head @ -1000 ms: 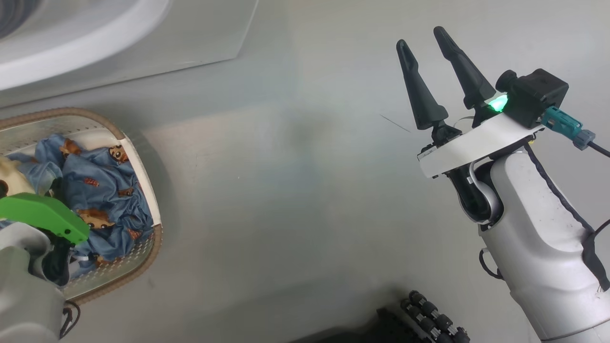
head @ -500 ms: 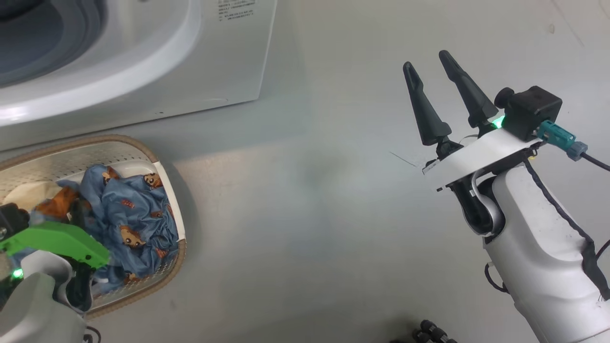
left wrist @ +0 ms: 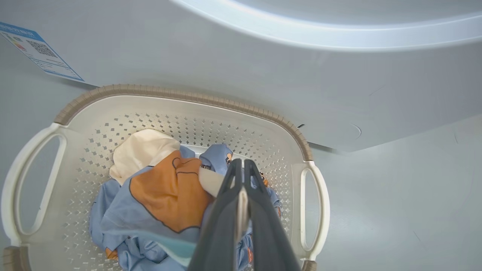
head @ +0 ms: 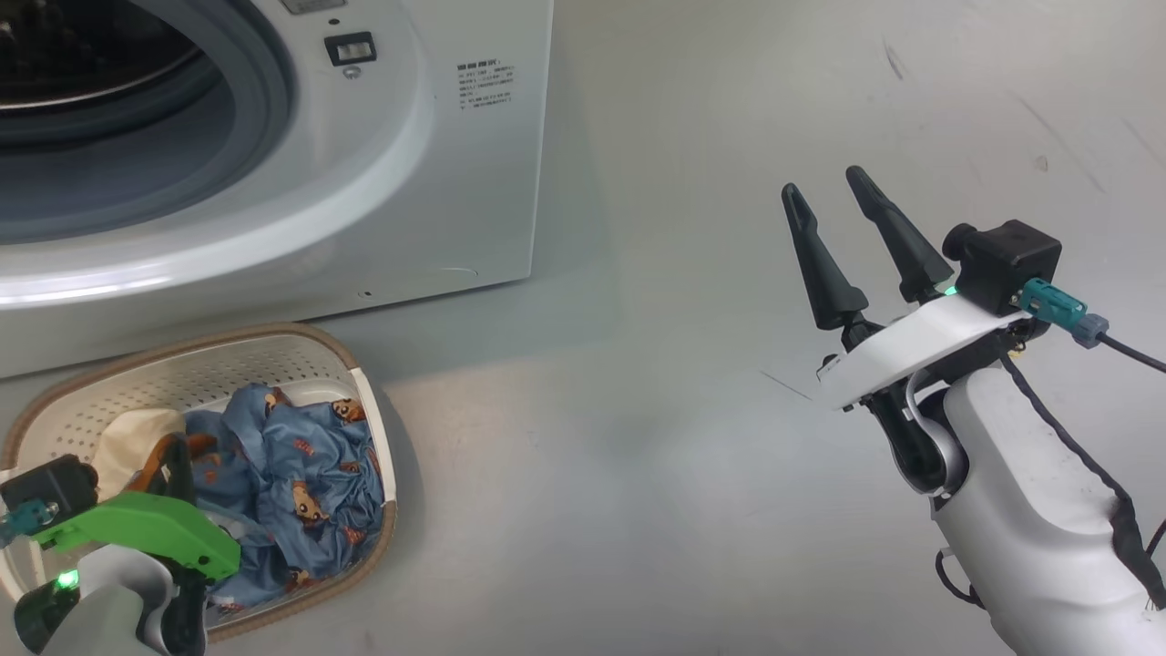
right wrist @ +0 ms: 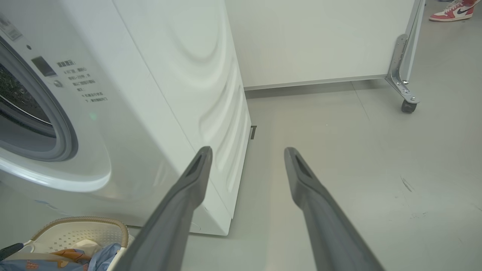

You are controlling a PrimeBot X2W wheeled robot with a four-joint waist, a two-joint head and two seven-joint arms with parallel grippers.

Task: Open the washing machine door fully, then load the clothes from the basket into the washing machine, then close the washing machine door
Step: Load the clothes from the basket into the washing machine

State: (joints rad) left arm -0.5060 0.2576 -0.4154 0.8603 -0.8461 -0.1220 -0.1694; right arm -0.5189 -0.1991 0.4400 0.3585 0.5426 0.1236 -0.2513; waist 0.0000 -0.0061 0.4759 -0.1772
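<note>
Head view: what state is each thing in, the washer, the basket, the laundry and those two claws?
washing machine: mouth uncovered, dark drum showing.
basket: upright on the floor, partly filled.
clothes: crumpled in the basket.
left gripper: shut, apparently pinching the clothes.
right gripper: open, empty, above the floor.

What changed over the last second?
The head camera tilted up, bringing more of the washing machine into view. The left gripper, shut on the clothes in the basket, has bunched them and exposed an orange patch. The right gripper stayed open above the floor.
</note>
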